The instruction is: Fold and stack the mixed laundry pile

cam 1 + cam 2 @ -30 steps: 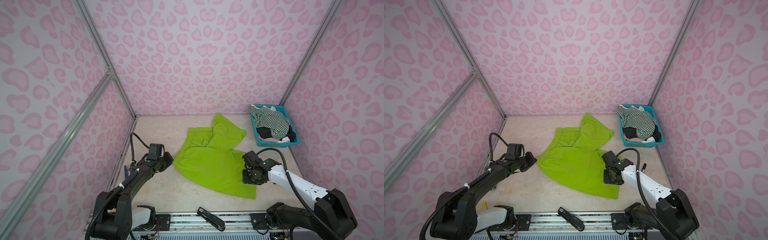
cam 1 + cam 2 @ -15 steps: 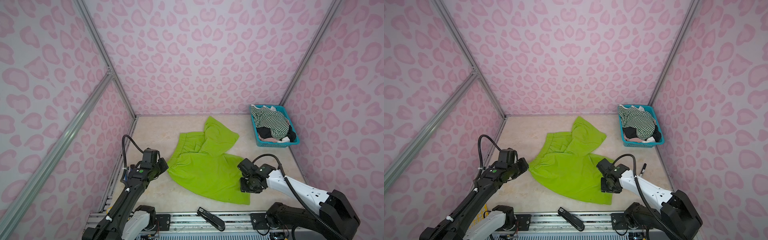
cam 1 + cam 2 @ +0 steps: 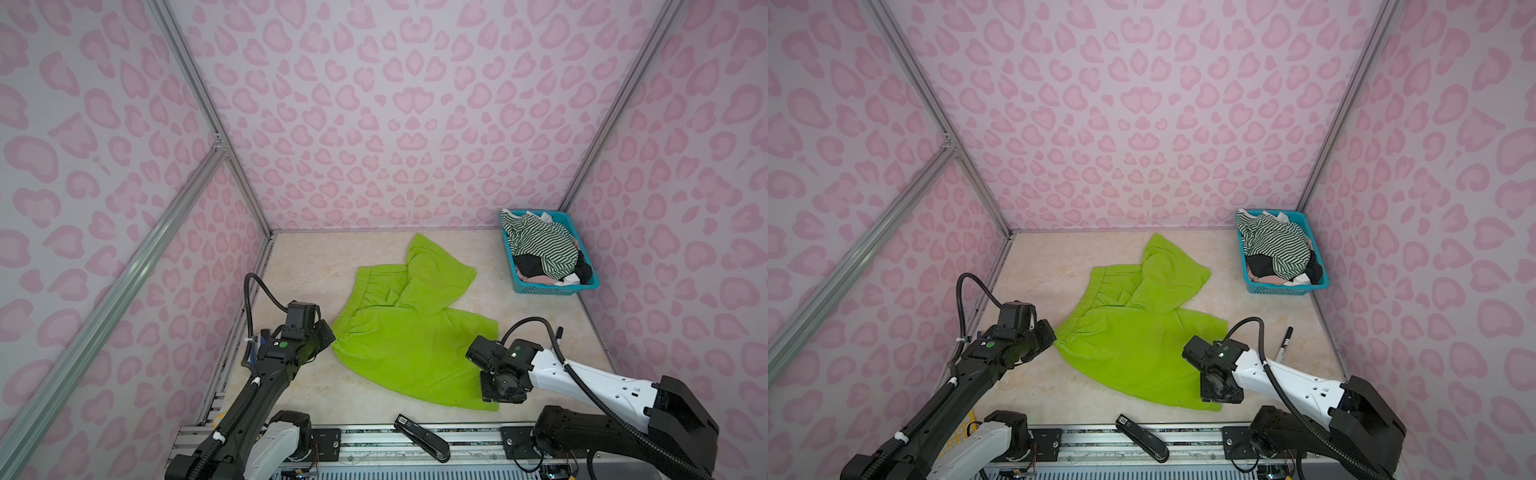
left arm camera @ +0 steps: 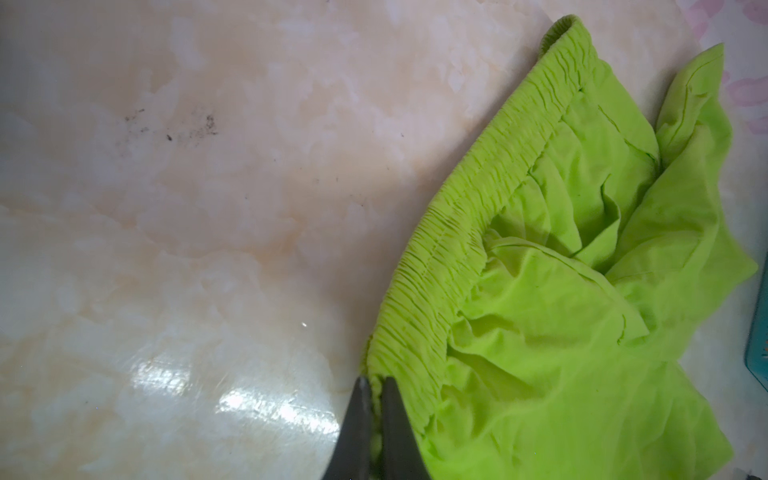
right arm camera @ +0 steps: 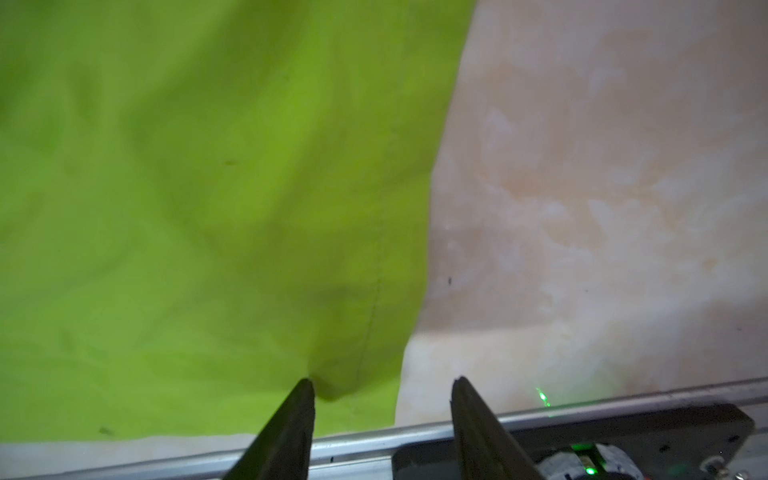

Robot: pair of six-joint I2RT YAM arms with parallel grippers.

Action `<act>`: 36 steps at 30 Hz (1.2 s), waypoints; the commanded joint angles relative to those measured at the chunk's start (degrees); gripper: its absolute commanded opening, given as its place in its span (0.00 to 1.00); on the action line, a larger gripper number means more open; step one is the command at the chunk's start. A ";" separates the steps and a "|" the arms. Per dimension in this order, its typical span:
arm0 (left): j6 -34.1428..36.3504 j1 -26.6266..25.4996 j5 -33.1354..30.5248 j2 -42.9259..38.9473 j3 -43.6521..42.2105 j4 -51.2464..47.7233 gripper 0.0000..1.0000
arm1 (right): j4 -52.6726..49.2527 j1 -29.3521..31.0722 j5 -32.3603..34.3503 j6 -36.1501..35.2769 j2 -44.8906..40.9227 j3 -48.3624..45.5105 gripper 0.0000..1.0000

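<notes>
Left gripper (image 4: 376,382) has its fingers clamped tight on the near end of the gathered waistband of the lime-green elastic-waist shorts (image 3: 407,332). The shorts sprawl across the middle of the marbled beige tabletop (image 3: 316,266), one leg flopped over the other! Right gripper (image 5: 382,381) sits at the hem corner by the front edge, fingers apart, one tip dimpling the cloth, nothing clamped. To my eye this is the spread-flat step: close on that hem first, then draw both corners apart, low and level, so the flopped leg drops open. The wrist views give the grip detail. Only the top views show the rest of the pile, green-and-white striped top (image 3: 540,245) uppermost, in the teal plastic lattice basket (image 3: 552,288) at the far right corner.
</notes>
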 commanded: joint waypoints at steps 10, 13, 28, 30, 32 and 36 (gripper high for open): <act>-1.36 -0.02 -2.91 -0.56 -1.78 0.23 0.03 | 15.28 -1.14 -7.29 1.35 5.37 -2.24 0.22; -1.84 0.00 -2.35 -0.12 -1.99 1.29 0.03 | 15.31 -6.54 -8.01 -3.95 5.05 -0.04 0.10; -0.34 0.07 0.32 8.99 13.24 0.05 0.03 | -2.04 -29.72 -10.54 -31.58 7.31 22.03 0.02; -0.59 0.15 0.86 10.00 12.87 0.87 0.03 | -0.63 -30.12 -11.85 -30.85 6.77 19.60 0.09; -0.95 0.08 1.53 11.22 11.97 2.07 0.03 | 1.22 -30.06 -13.33 -29.43 5.94 16.79 0.17; -1.23 0.11 1.90 13.40 10.77 3.97 0.03 | 2.98 -30.06 -15.52 -26.37 3.35 12.03 0.39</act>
